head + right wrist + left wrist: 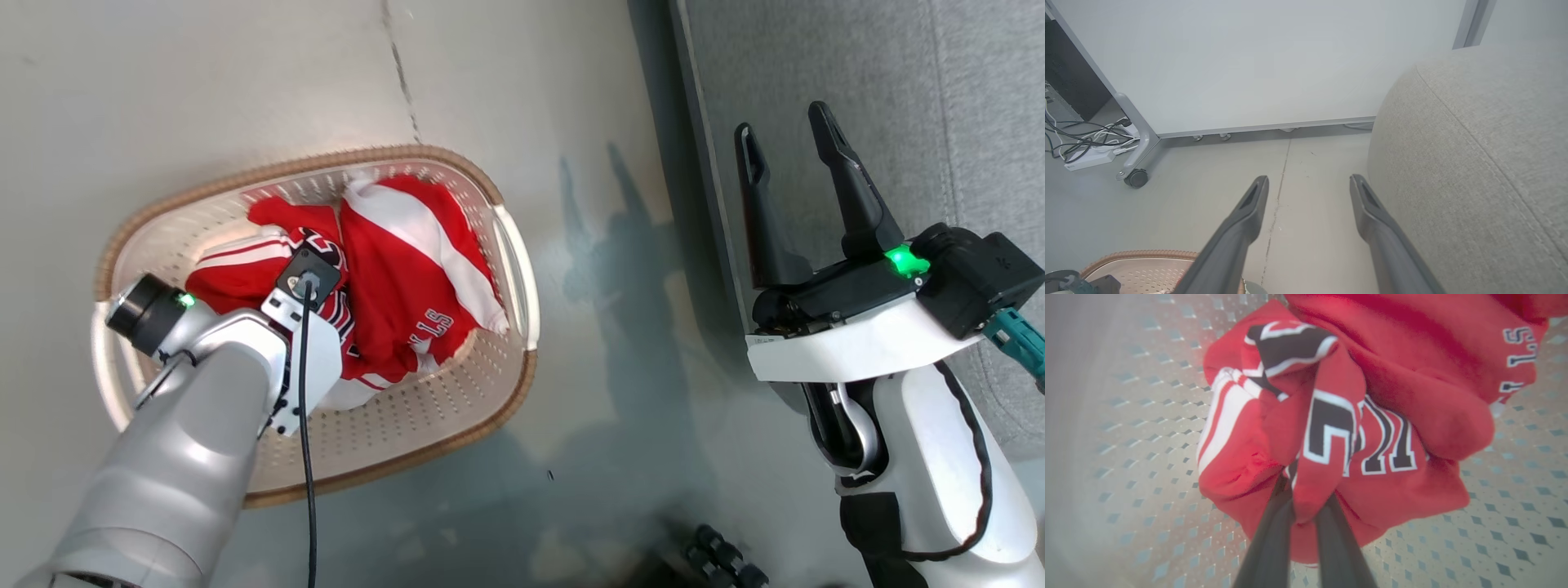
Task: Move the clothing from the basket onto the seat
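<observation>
The cream basket [326,163] stands on the floor and holds the red clothing [408,269]. My left arm reaches down into it, and its wrist [306,282] hides the fingers in the head view. In the left wrist view my left gripper [1308,502] is shut on a fold of the red garment with black white-outlined numerals [1327,433]. A second red garment [1412,375] with small lettering lies against it. My right gripper [784,122] hangs open and holds nothing beside the grey seat [898,82], over its left edge. The seat [1474,163] shows to the right of the right gripper [1308,179].
The basket's perforated bottom [1147,457] shows around the clothing, and its brown rim [1139,255] appears low in the right wrist view. A pale partition panel [1249,61] on a caster wheel [1137,178] stands beyond, with a power strip and cables [1086,159] beside it.
</observation>
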Tool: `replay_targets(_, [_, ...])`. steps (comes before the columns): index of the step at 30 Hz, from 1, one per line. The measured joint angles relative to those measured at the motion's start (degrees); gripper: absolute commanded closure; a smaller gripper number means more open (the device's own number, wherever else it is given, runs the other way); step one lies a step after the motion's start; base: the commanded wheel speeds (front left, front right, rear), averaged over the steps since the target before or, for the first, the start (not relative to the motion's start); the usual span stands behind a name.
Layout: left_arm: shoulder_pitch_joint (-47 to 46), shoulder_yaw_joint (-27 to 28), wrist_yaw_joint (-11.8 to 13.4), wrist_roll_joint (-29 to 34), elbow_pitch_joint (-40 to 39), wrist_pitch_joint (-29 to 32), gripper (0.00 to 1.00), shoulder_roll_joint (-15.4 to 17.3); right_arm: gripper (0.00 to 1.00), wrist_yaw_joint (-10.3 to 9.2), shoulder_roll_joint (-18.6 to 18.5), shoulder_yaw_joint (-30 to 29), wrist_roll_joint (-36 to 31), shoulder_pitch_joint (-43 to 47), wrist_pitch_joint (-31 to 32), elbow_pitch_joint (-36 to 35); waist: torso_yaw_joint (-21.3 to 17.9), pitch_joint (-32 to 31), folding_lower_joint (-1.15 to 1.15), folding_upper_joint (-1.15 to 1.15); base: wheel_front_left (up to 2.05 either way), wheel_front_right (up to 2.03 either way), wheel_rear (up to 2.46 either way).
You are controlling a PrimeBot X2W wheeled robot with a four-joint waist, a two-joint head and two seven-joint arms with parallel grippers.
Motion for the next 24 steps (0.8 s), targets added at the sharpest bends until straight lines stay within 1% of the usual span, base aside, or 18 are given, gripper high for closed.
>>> replay_targets(1, [0.6, 0.4, 0.8, -0.5, 0.1, -1.5, 1.0, -0.2, 0.0, 0.0, 0.0, -0.1, -0.5, 0.0, 0.0, 0.4, 0.3, -1.0, 0.0, 0.0, 0.0, 0.0, 0.0])
replay_targets(4, [2.7, 2.0, 1.2, -2.9, 0.0, -5.7, 1.0, -1.4, 0.0, 0.01, 0.1, -0.8, -1.5, 0.1, 0.0, 1.4, 1.5, -4.5, 0.0, 0.0, 0.0, 0.0, 0.0])
replay_targets(9, [6.2, 2.5, 0.6, -4.9, 0.0, -10.5, 1.0, -3.2, 0.0, 0.01, 0.1, -2.4, -3.0, 1.4, 0.0, 3.3, 3.7, -11.2, 0.0, 0.0, 0.0, 0.0, 0.0])
replay_targets(13, [7.9, 2.7, -0.4, -6.6, 0.0, -13.9, 1.0, -4.2, 0.0, 0.01, 0.1, -3.4, -4.0, 4.1, 0.0, 4.8, 5.6, -17.0, 0.0, 0.0, 0.0, 0.0, 0.0])
replay_targets(14, [8.4, 3.1, -0.9, -7.4, -0.1, -15.3, 1.0, -4.5, 0.0, 0.01, 0.1, -3.8, -4.1, 4.6, 0.0, 5.1, 6.1, -18.4, 0.0, 0.0, 0.0, 0.0, 0.0])
replay_targets(18, [8.7, 4.4, -1.4, -10.5, -1.4, -19.0, 1.0, -4.9, 0.0, 0.01, 0.1, -5.0, -5.7, 6.7, 0.0, 5.6, 8.0, -23.7, 0.0, 0.0, 0.0, 0.0, 0.0])
replay_targets(20, [9.1, 4.7, -2.0, -12.3, -3.4, -20.1, 1.0, -4.9, 0.0, 0.01, 0.1, -5.2, -6.3, 7.7, 0.0, 5.9, 9.0, -26.1, 0.0, 0.0, 0.0, 0.0, 0.0])
replay_targets(24, [10.9, 3.5, -3.3, -16.6, -10.6, -21.1, 1.0, -4.9, 0.0, 0.01, 0.1, -5.3, -6.7, 9.6, 0.0, 6.2, 10.8, -30.5, 0.0, 0.0, 0.0, 0.0, 0.0])
